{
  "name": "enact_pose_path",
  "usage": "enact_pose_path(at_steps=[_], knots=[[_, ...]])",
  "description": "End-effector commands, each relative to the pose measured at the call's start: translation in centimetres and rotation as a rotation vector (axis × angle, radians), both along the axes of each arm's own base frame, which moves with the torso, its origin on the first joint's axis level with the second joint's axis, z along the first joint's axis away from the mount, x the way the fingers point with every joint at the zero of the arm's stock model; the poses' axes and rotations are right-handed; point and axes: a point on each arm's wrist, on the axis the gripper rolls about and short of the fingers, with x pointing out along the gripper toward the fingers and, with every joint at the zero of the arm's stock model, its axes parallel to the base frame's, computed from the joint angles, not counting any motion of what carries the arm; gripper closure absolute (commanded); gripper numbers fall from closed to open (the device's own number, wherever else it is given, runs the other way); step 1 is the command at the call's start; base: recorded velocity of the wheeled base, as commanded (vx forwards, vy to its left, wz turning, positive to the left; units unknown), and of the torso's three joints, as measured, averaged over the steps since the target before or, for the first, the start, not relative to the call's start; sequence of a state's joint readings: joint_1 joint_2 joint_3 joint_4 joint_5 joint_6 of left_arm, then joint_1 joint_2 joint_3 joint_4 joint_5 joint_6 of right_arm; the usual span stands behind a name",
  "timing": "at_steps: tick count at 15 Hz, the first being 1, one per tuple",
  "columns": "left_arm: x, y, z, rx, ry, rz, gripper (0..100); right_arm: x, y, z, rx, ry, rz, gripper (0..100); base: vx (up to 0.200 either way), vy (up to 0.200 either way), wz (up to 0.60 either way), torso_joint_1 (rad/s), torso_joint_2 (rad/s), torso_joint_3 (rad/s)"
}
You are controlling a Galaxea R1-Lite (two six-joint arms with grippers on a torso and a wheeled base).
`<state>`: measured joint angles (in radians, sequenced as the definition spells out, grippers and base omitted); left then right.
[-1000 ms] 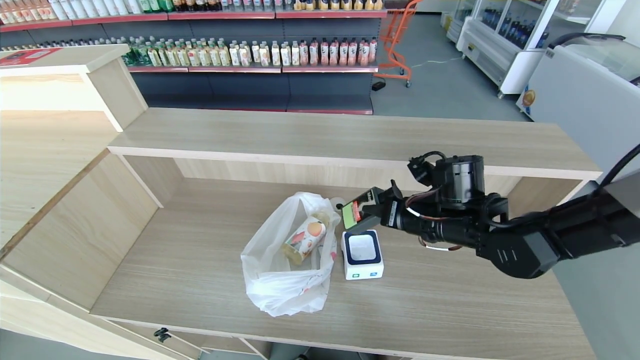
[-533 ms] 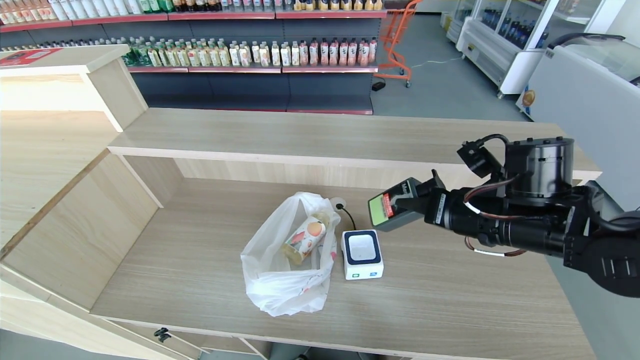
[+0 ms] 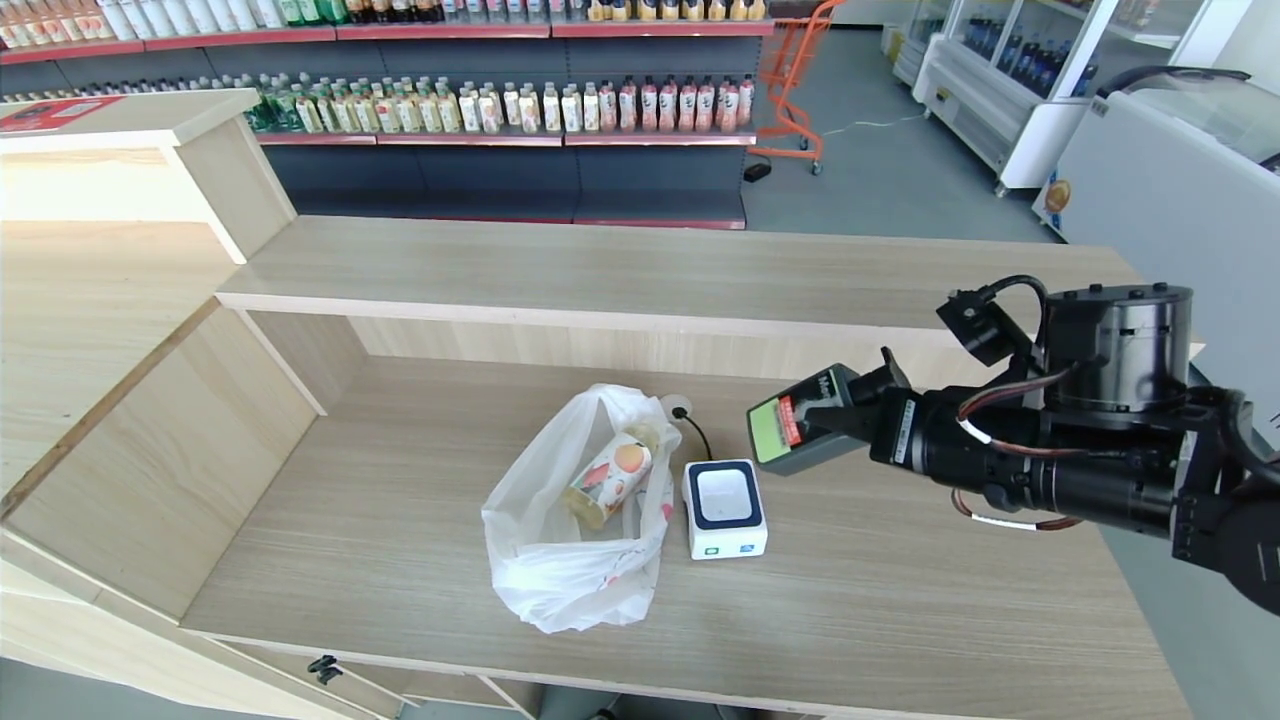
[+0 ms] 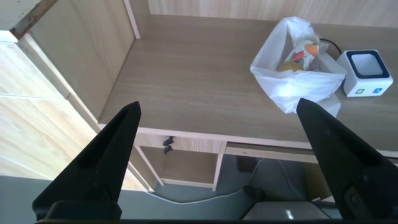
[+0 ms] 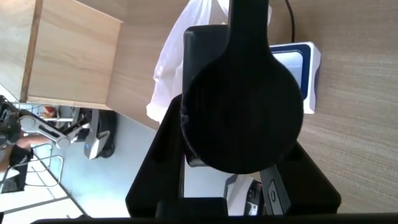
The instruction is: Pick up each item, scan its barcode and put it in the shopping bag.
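My right gripper (image 3: 822, 425) is shut on a dark box (image 3: 790, 433) with a green and red label, held in the air up and to the right of the white barcode scanner (image 3: 723, 508). In the right wrist view the box (image 5: 205, 124) hangs over the scanner (image 5: 308, 68) and the bag (image 5: 168, 87). The white shopping bag (image 3: 575, 540) lies open to the left of the scanner with a peach-print bottle (image 3: 608, 480) inside. My left gripper (image 4: 217, 162) is open with nothing between its fingers, off the counter's near edge, well away from the bag (image 4: 298, 81).
The wooden counter (image 3: 900, 600) has a raised back ledge (image 3: 650, 270) and a side wall (image 3: 160, 460) on the left. A black cable (image 3: 697, 432) runs from the scanner to a hole at the back. Store shelves and freezers stand beyond.
My right arm has carried the box from just above the scanner to the right and higher, then slightly nearer the counter's front edge. Bag, bottle and scanner have stayed put.
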<state>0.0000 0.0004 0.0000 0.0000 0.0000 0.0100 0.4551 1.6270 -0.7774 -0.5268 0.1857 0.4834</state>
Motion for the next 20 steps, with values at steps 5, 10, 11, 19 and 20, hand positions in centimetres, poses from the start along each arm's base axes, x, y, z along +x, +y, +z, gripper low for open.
enact_pose_path(at_steps=[5, 10, 11, 19, 20], knots=[[0.0, 0.0, 0.0, 0.002, 0.000, 0.000, 0, 0.8, 0.5, -1.4, -0.021, 0.040, 0.004, 100, 0.000, 0.200, 0.00, 0.005, 0.01, 0.003], [0.0, 0.0, 0.0, -0.002, 0.000, 0.000, 0, 2.4, 1.2, -6.2, -0.217, 0.091, 0.052, 100, 0.000, 0.080, 0.00, -0.002, 0.00, 0.001], [0.0, 0.0, 0.0, -0.002, 0.000, 0.000, 0, 2.8, 1.4, -7.0, -0.238, 0.104, 0.048, 100, 0.000, 0.000, 0.00, 0.000, 0.00, 0.000], [0.0, 0.0, 0.0, -0.002, 0.000, 0.000, 0, 7.3, 7.3, -10.5, -0.373, 0.020, 0.148, 100, 0.000, 0.000, 0.00, 0.000, 0.00, 0.000], [0.0, 0.0, 0.0, -0.002, 0.001, 0.000, 0, 7.4, 7.5, -10.5, -0.378, 0.014, 0.147, 100, 0.000, 0.000, 0.00, 0.000, 0.00, 0.000]])
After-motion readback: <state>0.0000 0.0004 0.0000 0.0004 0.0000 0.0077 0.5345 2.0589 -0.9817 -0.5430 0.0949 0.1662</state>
